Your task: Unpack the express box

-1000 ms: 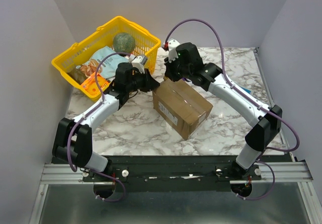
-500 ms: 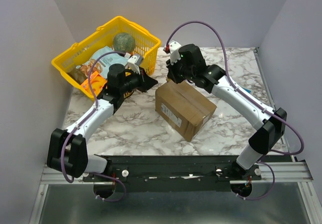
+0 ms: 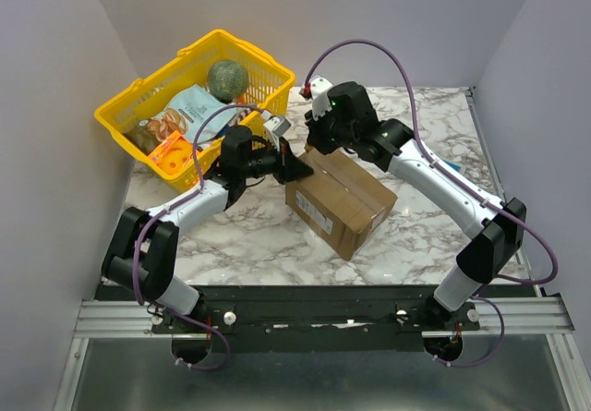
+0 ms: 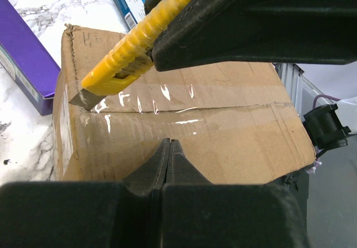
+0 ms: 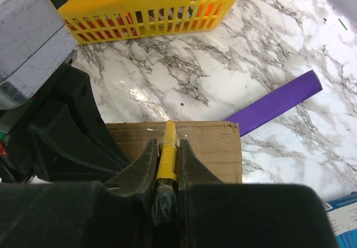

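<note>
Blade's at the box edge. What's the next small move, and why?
Probably draw the knife a short way along the taped seam. The right gripper is shut on it, its blade sits at the seam's end by the box edge, and the tape ahead looks uncut. The left gripper, shut, sits at the box side, seemingly bracing it.

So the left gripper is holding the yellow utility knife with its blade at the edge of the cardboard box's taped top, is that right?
Not quite: the right gripper holds the yellow utility knife, as the right wrist view shows; the left gripper is shut and empty. The blade is at the edge of the taped top of the express box.
</note>
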Controlling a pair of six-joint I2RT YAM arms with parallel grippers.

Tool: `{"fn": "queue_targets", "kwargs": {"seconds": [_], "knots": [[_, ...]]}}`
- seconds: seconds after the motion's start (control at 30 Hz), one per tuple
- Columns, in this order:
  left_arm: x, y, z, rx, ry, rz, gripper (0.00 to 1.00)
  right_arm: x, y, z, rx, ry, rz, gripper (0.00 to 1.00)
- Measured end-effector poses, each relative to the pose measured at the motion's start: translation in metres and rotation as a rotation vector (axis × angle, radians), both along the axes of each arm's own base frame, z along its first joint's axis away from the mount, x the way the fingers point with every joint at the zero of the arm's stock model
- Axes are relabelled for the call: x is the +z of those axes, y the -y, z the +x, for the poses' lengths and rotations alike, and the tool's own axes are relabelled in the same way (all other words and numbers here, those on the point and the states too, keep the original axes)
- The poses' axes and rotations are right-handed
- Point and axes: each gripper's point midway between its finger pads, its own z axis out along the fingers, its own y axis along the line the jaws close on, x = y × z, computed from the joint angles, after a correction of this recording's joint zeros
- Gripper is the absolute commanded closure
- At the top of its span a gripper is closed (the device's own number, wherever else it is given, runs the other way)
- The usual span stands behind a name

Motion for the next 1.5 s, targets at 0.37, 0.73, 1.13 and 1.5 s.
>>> {"fn": "queue_targets", "kwargs": {"seconds": [0.37, 0.73, 1.13, 1.5], "knots": [[-0.001, 0.000, 0.000, 0.001, 0.006, 0.000, 1.00, -0.002, 0.003, -0.006, -0.006, -0.007, 0.018, 1.00], [-0.002, 0.000, 0.004, 0.021, 0.020, 0.011, 1.00, -0.003, 0.009, -0.016, -0.036, -0.016, 0.020, 0.99], [-0.003, 0.003, 0.004, 0.030, 0.025, 0.018, 1.00, -0.006, 0.009, -0.020, -0.110, -0.004, 0.008, 1.00], [-0.004, 0.004, 0.004, 0.035, 0.026, 0.021, 1.00, -0.007, 0.014, -0.024, -0.118, -0.010, -0.010, 0.99]]}}
